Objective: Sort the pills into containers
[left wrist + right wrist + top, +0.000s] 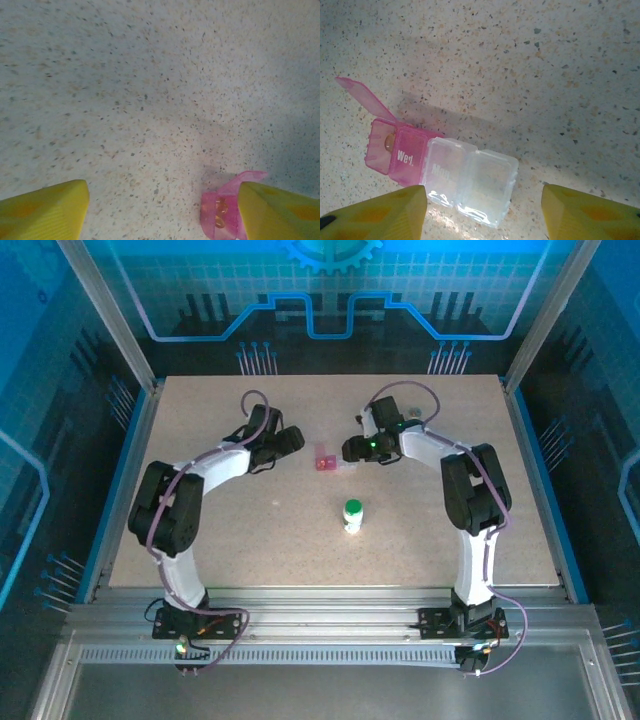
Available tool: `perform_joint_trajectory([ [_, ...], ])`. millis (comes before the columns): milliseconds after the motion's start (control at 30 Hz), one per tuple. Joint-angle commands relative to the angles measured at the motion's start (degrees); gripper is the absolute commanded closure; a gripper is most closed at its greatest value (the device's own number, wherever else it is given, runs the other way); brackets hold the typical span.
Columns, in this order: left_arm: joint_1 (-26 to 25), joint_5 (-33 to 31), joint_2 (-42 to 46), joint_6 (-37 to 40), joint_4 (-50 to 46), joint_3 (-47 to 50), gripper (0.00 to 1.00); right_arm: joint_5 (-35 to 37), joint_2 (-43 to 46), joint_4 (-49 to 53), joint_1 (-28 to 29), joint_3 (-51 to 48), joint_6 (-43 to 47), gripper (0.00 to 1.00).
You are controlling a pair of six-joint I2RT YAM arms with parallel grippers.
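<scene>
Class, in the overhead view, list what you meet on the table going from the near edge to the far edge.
White bottle with green cap → pink-and-clear pill box.

I am looking into a robot test cell, a kind of lab: aluminium posts [108,315] are framing a speckled table [250,530], and blue panels [200,280] with printed circuit lines are closing it around.

The tabletop [260,530] is pale beige with dark and tan speckles. The box [465,175] is pink at one end with white lettering, clear elsewhere; the bottle [352,518] is white with a green cap. The left gripper [162,200] and right gripper [483,200] have yellow jaws.
</scene>
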State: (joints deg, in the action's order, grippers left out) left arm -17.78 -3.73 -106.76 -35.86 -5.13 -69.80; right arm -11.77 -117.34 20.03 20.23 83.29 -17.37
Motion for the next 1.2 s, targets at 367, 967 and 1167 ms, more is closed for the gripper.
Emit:
perform_joint_trajectory([
  [367, 0.2, 5.3, -13.3, 3.7, -11.5, -16.8, 0.29, -2.0, -4.9, -0.1, 1.1, 3.3, 2.1, 0.4],
  [967, 0.0, 10.2, -19.4, 4.7, -15.5, -23.1, 0.39, -0.8, -7.3, 1.3, 1.5, 4.7, 3.0, 0.46],
  [1167, -0.2, 12.3, -18.6, 5.7, -14.9, -21.7, 0.41, -0.4, -7.5, 1.6, 1.4, 4.7, 2.4, 0.46],
])
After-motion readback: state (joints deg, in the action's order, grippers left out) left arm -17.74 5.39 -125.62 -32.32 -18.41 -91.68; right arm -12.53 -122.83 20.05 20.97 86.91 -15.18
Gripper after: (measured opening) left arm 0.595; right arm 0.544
